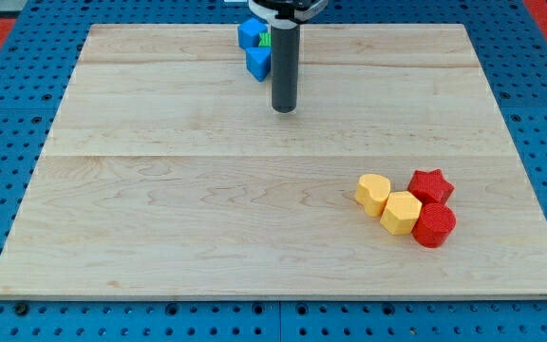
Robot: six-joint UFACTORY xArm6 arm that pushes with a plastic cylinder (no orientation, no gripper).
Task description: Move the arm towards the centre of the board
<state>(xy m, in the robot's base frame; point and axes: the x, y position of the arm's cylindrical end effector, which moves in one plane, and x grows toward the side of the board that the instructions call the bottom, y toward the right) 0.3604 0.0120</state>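
Observation:
My tip [284,109] is the lower end of a dark rod that comes down from the view's top centre. It rests on the wooden board [207,218] in its upper middle part. Just left of the rod, near the board's top edge, sit two blue blocks: one at the top [250,33] and one below it [258,64]. A green block [265,39] shows as a sliver between them and the rod, mostly hidden. The tip is below and to the right of this cluster, a short way off.
At the view's lower right lie a yellow heart-like block [373,193], a yellow hexagonal block [402,212], a red star block [431,185] and a red round block [434,226], all touching. Blue pegboard [8,142] surrounds the board.

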